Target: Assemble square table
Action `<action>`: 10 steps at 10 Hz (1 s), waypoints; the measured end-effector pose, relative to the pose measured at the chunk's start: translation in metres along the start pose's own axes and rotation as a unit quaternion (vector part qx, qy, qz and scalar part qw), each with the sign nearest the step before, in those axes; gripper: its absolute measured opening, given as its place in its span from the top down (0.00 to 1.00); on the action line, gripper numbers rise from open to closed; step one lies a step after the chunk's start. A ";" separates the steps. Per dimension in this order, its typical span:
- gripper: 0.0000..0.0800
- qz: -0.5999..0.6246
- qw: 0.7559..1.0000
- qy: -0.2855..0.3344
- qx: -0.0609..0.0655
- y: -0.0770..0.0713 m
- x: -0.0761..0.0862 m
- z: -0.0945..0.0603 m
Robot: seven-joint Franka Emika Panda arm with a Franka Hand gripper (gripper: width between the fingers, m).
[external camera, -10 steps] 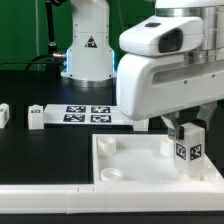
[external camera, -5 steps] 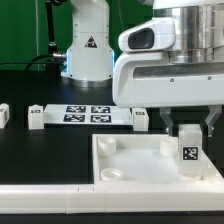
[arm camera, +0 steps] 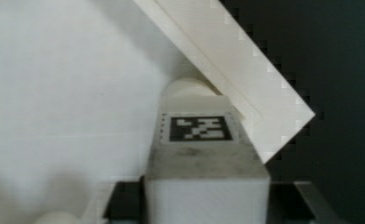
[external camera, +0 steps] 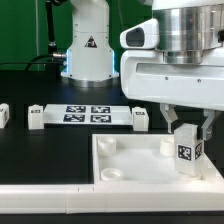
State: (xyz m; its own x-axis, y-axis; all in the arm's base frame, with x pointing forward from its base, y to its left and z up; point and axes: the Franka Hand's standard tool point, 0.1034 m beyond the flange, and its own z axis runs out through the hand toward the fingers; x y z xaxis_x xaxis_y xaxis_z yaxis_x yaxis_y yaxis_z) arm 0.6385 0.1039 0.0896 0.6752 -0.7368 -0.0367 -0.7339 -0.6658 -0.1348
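Note:
The white square tabletop [external camera: 130,168] lies at the front of the black table, rim up, with round corner sockets. My gripper [external camera: 186,140] is shut on a white tagged leg [external camera: 186,153] and holds it upright over the slab's socket at the exterior view's right. In the wrist view the leg [arm camera: 204,140] fills the space between my fingers, its tag facing the camera, with the slab's rim [arm camera: 232,60] running diagonally behind it. Three more legs lie on the table: one [external camera: 4,114] at the exterior view's left, one [external camera: 36,118], one [external camera: 140,119].
The marker board [external camera: 88,114] lies behind the tabletop between two loose legs. The robot's base [external camera: 88,45] stands at the back. The arm's large white body hangs over the exterior view's right side.
The gripper with the leg has turned in place; the leg stays over the same corner of the slab. The other parts have not moved.

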 end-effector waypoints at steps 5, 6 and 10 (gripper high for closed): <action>0.26 -0.067 0.998 -0.009 -0.009 0.001 -0.005 0.002; 0.21 -0.098 0.995 -0.010 -0.007 0.000 -0.005 0.002; 0.19 -0.307 0.952 -0.008 -0.016 0.002 -0.006 0.005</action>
State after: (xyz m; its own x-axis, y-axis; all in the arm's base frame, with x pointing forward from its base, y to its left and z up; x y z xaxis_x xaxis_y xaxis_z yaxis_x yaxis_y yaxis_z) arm 0.6328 0.1077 0.0842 0.9781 -0.2066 0.0243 -0.2029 -0.9734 -0.1065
